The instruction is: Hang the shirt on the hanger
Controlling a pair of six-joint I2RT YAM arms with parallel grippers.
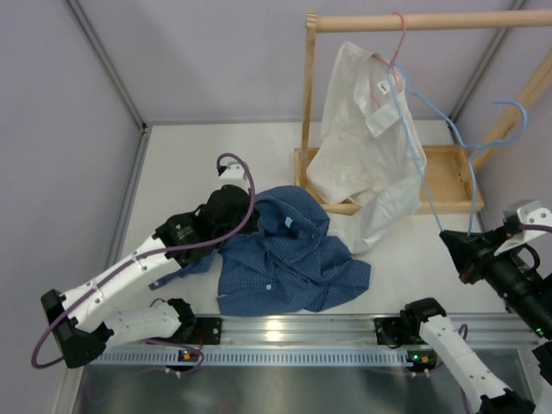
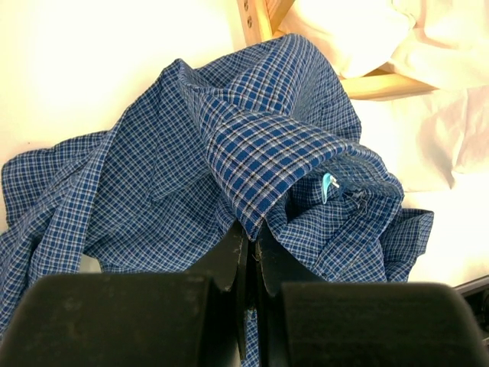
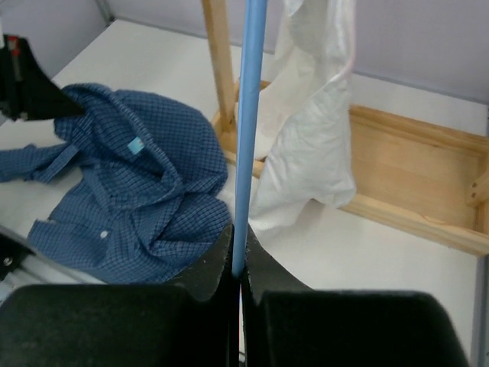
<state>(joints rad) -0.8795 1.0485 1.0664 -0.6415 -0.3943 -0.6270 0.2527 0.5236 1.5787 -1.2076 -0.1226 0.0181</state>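
The blue checked shirt (image 1: 289,259) lies crumpled on the table in front of the wooden rack. My left gripper (image 1: 241,216) is at the shirt's left upper side. In the left wrist view that gripper (image 2: 250,233) is shut on a raised fold of the shirt (image 2: 153,176) at the collar. Far right, my right gripper (image 1: 466,241) is shut on the lower end of the light blue wire hanger (image 1: 471,190), which stands upright above it with its hook near the rack. The right wrist view has the hanger wire (image 3: 248,115) pinched between the right gripper's (image 3: 238,260) fingers, with the shirt (image 3: 137,191) to the left.
A white shirt (image 1: 362,147) hangs from a pink hanger (image 1: 398,39) on the wooden rack's rod (image 1: 414,21). Its tail droops over the rack's base frame (image 1: 453,177). Grey walls close in the table on the left, back and right. A metal rail (image 1: 285,332) runs along the near edge.
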